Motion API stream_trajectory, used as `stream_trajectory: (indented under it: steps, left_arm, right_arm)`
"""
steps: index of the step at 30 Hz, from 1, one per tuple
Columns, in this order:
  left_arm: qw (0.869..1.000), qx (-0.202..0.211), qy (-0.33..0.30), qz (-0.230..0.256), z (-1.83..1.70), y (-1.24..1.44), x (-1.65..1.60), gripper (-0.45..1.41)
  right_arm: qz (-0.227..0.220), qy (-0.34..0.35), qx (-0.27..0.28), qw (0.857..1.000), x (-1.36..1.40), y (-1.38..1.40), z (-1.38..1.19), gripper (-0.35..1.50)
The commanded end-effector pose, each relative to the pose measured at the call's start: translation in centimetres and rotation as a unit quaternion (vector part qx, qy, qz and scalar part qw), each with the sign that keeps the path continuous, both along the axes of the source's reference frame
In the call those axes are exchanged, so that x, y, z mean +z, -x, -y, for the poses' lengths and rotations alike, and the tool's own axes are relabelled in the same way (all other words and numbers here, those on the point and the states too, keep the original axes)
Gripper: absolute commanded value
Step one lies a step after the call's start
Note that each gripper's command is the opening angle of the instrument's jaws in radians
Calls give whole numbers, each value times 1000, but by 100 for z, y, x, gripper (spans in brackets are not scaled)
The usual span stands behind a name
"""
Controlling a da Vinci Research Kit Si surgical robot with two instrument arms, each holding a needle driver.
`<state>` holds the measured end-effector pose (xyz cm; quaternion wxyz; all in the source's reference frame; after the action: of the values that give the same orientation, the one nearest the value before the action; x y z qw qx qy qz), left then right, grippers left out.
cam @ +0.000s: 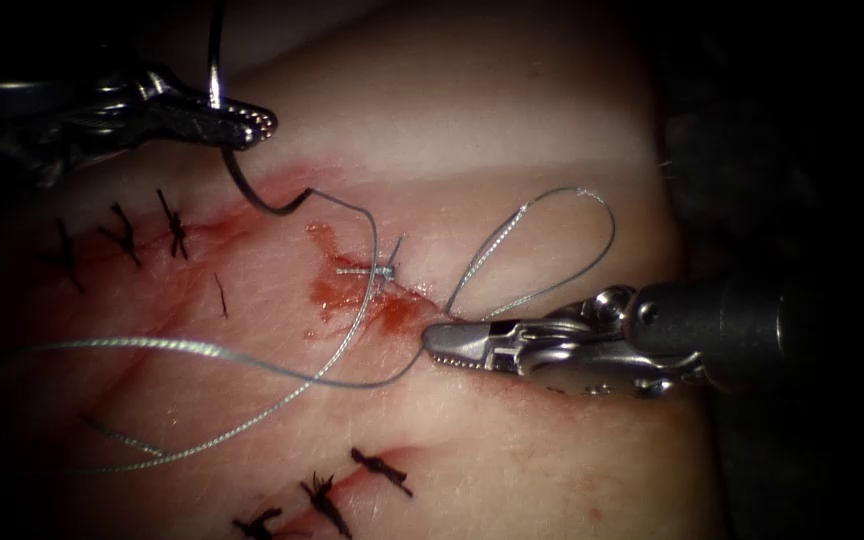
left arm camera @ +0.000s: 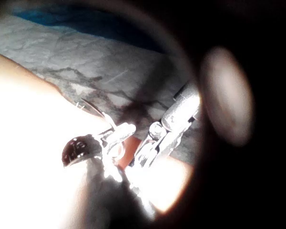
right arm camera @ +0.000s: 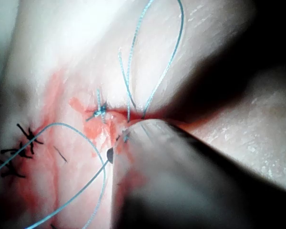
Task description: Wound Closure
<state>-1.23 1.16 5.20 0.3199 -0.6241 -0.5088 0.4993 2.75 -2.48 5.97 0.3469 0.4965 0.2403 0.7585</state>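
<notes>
The left tool (cam: 260, 122) is at the upper left, left of the cut, its jaws shut on the curved needle (cam: 242, 185) near mid-curve. The needle hangs above the tissue (cam: 512, 110), not in it. Thread (cam: 352, 330) leaves the needle's lower end, passes a knotted stitch (cam: 382, 270) at the cut and sweeps left in long arcs. The right tool (cam: 442, 343) lies just right of the knot, jaws shut on the thread, with a loop (cam: 592, 200) rising behind it. The right wrist view shows the knot (right arm camera: 100, 112) and that loop (right arm camera: 133, 57). The left wrist view shows the left tool (left arm camera: 121, 132) and needle (left arm camera: 96, 109).
Red fluid (cam: 337, 290) stains the tissue around the knot. Dark finished stitches sit at the left (cam: 172, 228) and near the lower edge (cam: 382, 470). Loose thread arcs (cam: 152, 345) lie across the tissue at lower left. Dark surroundings border the tissue on the right.
</notes>
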Motion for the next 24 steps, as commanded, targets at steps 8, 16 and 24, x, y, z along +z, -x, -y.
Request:
stream_trajectory:
  steps: [8, 16, 24]
  left_arm:
    - [1000, 1, 0, 1, 1, 5, 5, -45]
    - [1000, 2, 0, 1, 1, 5, 4, -45]
    - [1000, 2, 0, 2, 1, 5, 4, -45]
  right_arm:
    - [57, 16, -17, 998, -3, 1, -3, 86]
    - [52, -74, 32, 995, 2, -7, 9, 105]
    - [52, -117, 57, 990, 11, -13, -1, 64]
